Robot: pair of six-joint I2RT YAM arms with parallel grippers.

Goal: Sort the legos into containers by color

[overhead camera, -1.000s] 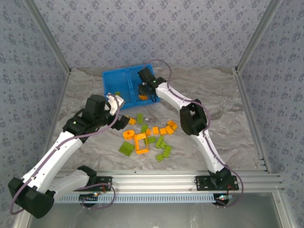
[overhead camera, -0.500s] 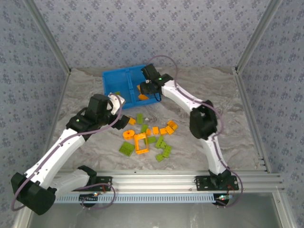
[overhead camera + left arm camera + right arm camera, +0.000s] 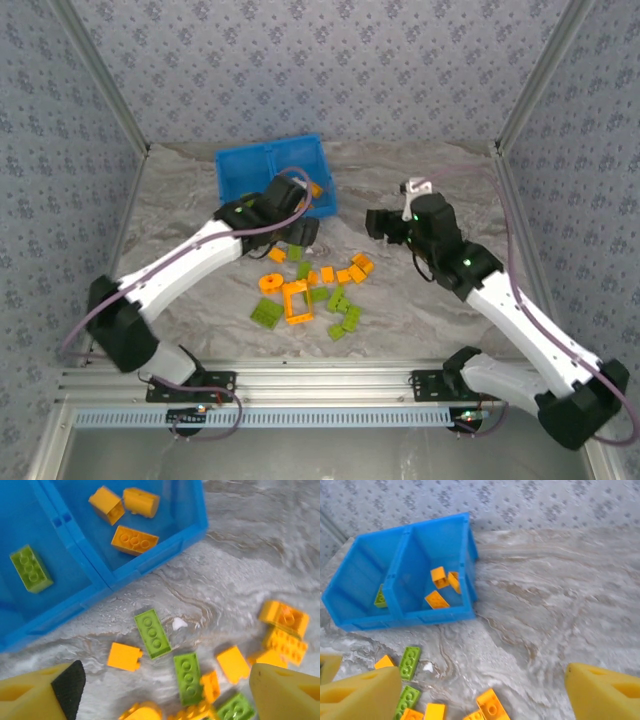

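Grey marbled table (image 3: 470, 170) carrying a shallow bright blue plastic tray (image 3: 250, 170) of two oblong compartments. The left gripper (image 3: 302, 233) hangs just in front of the tray's near wall, yellow fingers (image 3: 35, 695) spread wide and empty, above the tray-side edge of the loose heap of orange and lime green plastic bricks (image 3: 310, 290). The right gripper (image 3: 378, 222) stands to the right of the tray, jaws likewise parted and holding nothing, apart from the heap. Inside the tray, three orange bricks (image 3: 134, 539) lie in one compartment and a single green brick (image 3: 30, 569) in the other.
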